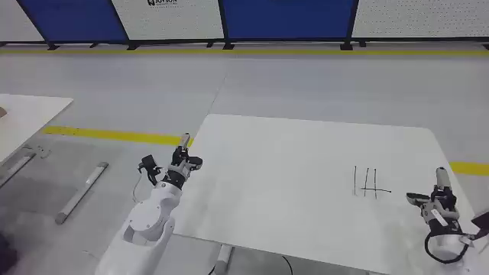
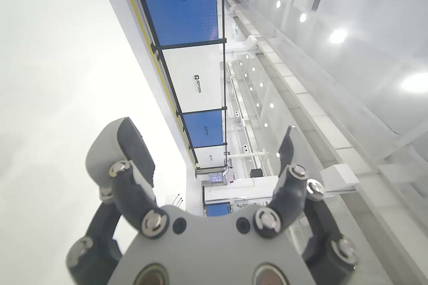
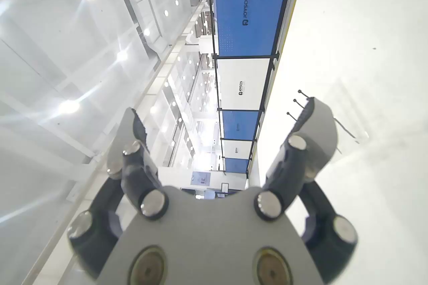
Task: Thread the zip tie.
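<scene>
Several thin black zip ties (image 1: 367, 184) lie flat on the white table (image 1: 290, 183) toward its right side, most side by side and one laid across them. My right gripper (image 1: 426, 186) sits open at the table's right edge, a short way right of the ties and apart from them. In the right wrist view, three tie heads (image 3: 294, 101) show just past one finger (image 3: 316, 119) of the open, empty right gripper (image 3: 224, 122). My left gripper (image 1: 191, 150) is open at the table's left edge, far from the ties. In its wrist view the left gripper (image 2: 210, 149) holds nothing and the ties (image 2: 178, 198) appear tiny.
The table's left edge runs right beside the left arm. A second white table (image 1: 23, 118) stands off to the left, with a grey bar (image 1: 80, 192) on the floor between. Blue and white partition panels (image 1: 290, 0) line the back.
</scene>
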You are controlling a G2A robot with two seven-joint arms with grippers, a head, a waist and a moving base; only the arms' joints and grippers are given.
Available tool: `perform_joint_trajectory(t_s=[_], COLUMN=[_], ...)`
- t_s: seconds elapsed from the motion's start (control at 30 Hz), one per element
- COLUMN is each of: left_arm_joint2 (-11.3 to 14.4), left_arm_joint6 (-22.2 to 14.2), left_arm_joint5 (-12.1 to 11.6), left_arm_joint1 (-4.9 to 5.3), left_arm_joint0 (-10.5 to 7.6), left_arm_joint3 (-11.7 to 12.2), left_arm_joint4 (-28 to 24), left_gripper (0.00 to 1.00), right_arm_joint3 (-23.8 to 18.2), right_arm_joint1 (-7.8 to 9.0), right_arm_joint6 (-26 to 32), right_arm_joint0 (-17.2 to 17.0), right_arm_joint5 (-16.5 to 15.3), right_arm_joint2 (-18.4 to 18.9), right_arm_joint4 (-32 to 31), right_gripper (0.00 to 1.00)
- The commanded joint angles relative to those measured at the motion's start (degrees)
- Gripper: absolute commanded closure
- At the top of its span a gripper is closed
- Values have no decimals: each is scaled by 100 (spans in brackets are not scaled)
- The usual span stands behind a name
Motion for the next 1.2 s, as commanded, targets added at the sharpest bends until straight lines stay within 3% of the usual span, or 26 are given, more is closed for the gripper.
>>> perform_joint_trajectory(t_s=[0.0,0.03,0.07,0.1,0.13,0.17,0.2,0.23,0.27,0.3,0.33,0.47,0.57,0.73,0.9,1.17], left_arm_joint2=[0,0,0,0,0,0,0,0,0,0,0,0,0,0,0,0], left_arm_joint6=[0,0,0,0,0,0,0,0,0,0,0,0,0,0,0,0], left_arm_joint5=[0,0,0,0,0,0,0,0,0,0,0,0,0,0,0,0], left_arm_joint1=[0,0,0,0,0,0,0,0,0,0,0,0,0,0,0,0], left_arm_joint0=[0,0,0,0,0,0,0,0,0,0,0,0,0,0,0,0], left_arm_joint3=[0,0,0,0,0,0,0,0,0,0,0,0,0,0,0,0], left_arm_joint4=[0,0,0,0,0,0,0,0,0,0,0,0,0,0,0,0], left_gripper=[22,0,22,0,0,22,22,22,22,0,0,0,0,0,0,0], right_arm_joint3=[0,0,0,0,0,0,0,0,0,0,-3,-64,-157,-218,66,100], right_arm_joint1=[0,0,0,0,0,0,0,0,0,0,0,14,54,195,422,435], right_arm_joint6=[0,0,0,0,0,0,0,0,0,0,6,310,949,2775,4880,4974], right_arm_joint0=[0,0,0,0,0,0,0,0,0,0,7,57,57,140,690,730], right_arm_joint5=[0,0,0,0,0,0,0,0,0,0,0,135,297,868,1498,1533], right_arm_joint2=[0,0,0,0,0,0,0,0,0,0,3,131,356,892,1325,1344], right_arm_joint4=[0,0,0,0,0,0,0,0,0,0,-4,-44,84,195,-273,-298], right_gripper=[22,22,22,22,0,22,22,0,22,22,0,0,0,0,0,0])
